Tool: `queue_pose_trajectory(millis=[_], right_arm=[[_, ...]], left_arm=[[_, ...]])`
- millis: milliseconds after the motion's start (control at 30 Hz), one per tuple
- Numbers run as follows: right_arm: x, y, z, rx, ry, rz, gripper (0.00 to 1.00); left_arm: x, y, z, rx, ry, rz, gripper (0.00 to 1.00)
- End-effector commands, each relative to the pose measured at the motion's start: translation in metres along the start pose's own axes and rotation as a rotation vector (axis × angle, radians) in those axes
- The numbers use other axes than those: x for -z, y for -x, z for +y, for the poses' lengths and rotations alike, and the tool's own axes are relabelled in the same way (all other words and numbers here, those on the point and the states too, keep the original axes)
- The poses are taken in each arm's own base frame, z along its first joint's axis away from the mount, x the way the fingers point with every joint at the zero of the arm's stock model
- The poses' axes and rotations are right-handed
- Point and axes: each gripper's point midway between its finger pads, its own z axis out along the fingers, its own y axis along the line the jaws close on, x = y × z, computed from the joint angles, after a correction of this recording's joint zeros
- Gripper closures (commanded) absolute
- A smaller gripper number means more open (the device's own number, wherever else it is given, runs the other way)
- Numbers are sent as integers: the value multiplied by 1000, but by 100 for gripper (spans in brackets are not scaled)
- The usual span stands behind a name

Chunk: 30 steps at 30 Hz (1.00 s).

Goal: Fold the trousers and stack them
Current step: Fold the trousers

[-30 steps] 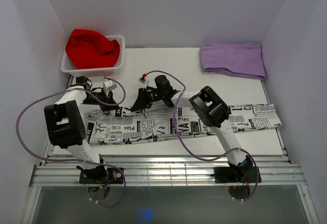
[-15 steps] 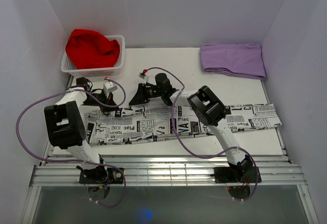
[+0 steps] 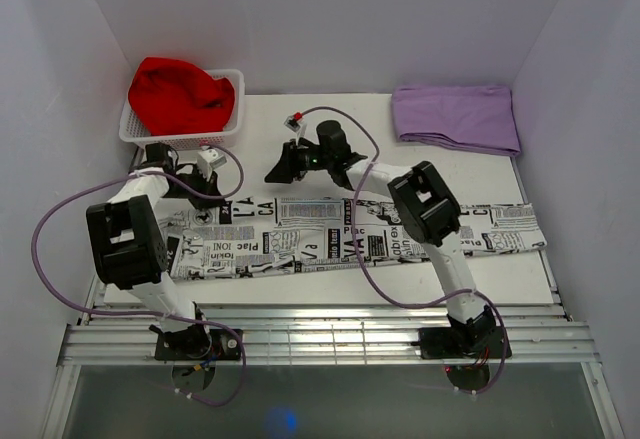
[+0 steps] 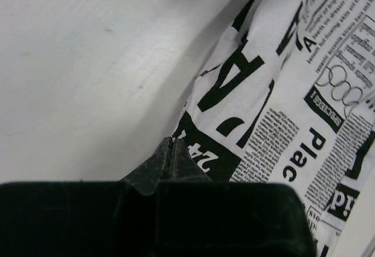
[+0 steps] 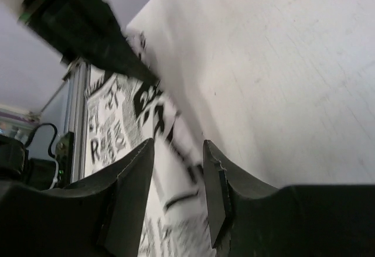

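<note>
Found long white newspaper-print cloth trousers (image 3: 300, 244) laid flat lengthwise across the white worktop (image 3: 470, 174), towards its near edge. Noted left pincer (image 4: 170, 151) pressed together, pinching the trousers' far left corner. Noted right pincer (image 5: 177, 146) parted by the far edge; saw blurred print through the gap, cannot tell whether gripped.

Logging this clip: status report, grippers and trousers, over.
Left gripper shut on trousers at far left edge. Right gripper open, over bare table beyond them. Trousers stretched full length. Nothing lying on them.

Red cloth (image 3: 180, 94) fills a white basket (image 3: 225, 131); lilac cloth (image 3: 455, 117), seemingly folded, lies apart.
</note>
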Motion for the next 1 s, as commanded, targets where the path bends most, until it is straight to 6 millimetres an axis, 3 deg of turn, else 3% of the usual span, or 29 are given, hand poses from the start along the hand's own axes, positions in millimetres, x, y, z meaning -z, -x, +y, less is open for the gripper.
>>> queue_pose_trajectory(millis=[0,33,67,133,167,200,233,267,300,333,367,433,467,533,567,700,833,967], right_arm=[[45,0,27,232,-52,104,55],[56,-9,27,261,-79,136,54],[71,-4,36,311,-102,147,54],[101,-44,26,343,-150,279,53],[118,-42,30,361,-179,295,52],[133,-54,24,377,-201,338,51],[150,-67,22,340,-232,396,51],[169,-60,21,347,-268,397,51],[183,-62,17,340,-297,413,51],[197,-69,10,350,-329,441,51],[221,-71,7,314,-370,464,52],[248,-78,0,305,-418,500,53],[272,-78,-1,283,-454,508,53],[298,-83,-5,308,-505,552,54],[319,-88,-9,358,-535,586,56],[374,-111,-5,401,-603,698,57],[417,-126,0,431,-667,776,57],[434,-140,12,500,-659,822,58]], left_arm=[[15,33,64,-48,228,-41,100],[15,34,75,-25,270,-45,100],[13,37,94,-40,327,-55,100],[19,43,122,-30,414,-40,85],[19,42,123,-10,399,-24,78],[21,61,127,-38,368,-50,71],[23,70,120,-57,328,-63,56],[24,68,100,-89,239,-42,34],[32,83,85,-137,203,-69,15],[35,95,66,-169,141,-121,4],[37,94,47,-158,88,-122,2],[37,99,9,-236,8,-131,3],[35,90,-11,-222,-43,-102,6],[28,85,-42,-267,-86,-70,12],[18,65,-60,-245,-131,-30,19],[-11,33,-113,-332,-221,77,32],[-29,22,-126,-396,-204,136,36],[-45,13,-131,-435,-189,192,37]])
